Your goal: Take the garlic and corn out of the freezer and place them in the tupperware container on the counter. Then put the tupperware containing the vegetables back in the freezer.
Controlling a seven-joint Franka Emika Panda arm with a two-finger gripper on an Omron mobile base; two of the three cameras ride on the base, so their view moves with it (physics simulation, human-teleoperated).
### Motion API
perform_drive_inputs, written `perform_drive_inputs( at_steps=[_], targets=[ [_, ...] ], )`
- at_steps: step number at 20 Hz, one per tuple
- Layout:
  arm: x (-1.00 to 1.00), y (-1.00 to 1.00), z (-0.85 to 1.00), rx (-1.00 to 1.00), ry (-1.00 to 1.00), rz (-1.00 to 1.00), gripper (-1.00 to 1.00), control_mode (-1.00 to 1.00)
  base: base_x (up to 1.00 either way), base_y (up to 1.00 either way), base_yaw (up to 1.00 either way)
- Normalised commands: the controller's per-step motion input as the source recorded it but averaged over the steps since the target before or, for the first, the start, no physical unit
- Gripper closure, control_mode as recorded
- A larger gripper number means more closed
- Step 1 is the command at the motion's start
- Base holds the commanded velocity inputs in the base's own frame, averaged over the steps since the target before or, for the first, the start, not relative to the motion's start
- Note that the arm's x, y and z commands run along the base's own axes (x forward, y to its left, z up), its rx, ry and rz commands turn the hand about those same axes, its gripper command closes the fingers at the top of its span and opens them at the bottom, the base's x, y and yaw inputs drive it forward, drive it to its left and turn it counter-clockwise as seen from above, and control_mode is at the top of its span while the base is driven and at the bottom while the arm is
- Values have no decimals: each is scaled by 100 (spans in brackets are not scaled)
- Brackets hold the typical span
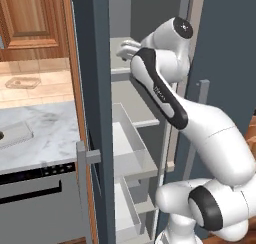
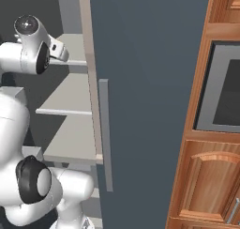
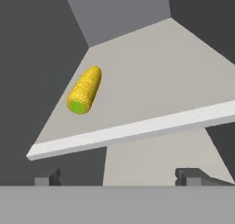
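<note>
Fingertips (image 3: 46, 177) wide apart, claw (image 3: 119, 176) released, holding nothing, short of the shelf's (image 3: 151, 81) front edge. Corn (image 3: 85, 90) lay near the shelf's left side, green end forward, bare room to its right.

Kitchen surroundings. Upper left of the left base view: a wooden wall cabinet (image 1: 31, 18) with a raised panel, above a beige tiled backsplash (image 1: 37, 83). Below — a low grey appliance (image 1: 40, 203) with a black control panel and dark handle slot. Right base view: tall wooden cabinetry (image 2: 211, 176) framing a built-in oven (image 2: 225, 89) with a dark glass front — light even throughout.
</note>
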Motion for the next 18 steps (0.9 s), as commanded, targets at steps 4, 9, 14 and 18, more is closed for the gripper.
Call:
perform_drive_inputs(
  at_steps=[4, 9, 14, 18],
  targets=[
    [62, 31, 0, 0, 0, 0, -100, -100, 0, 0, 0],
    [57, 34, 0, 0, 2, 0, -100, -100, 0, 0, 0],
    [51, 33, 0, 0, 5, 0, -100, -100, 0, 0, 0],
    [59, 27, 0, 0, 7, 0, -100, -100, 0, 0, 0]
  ],
)
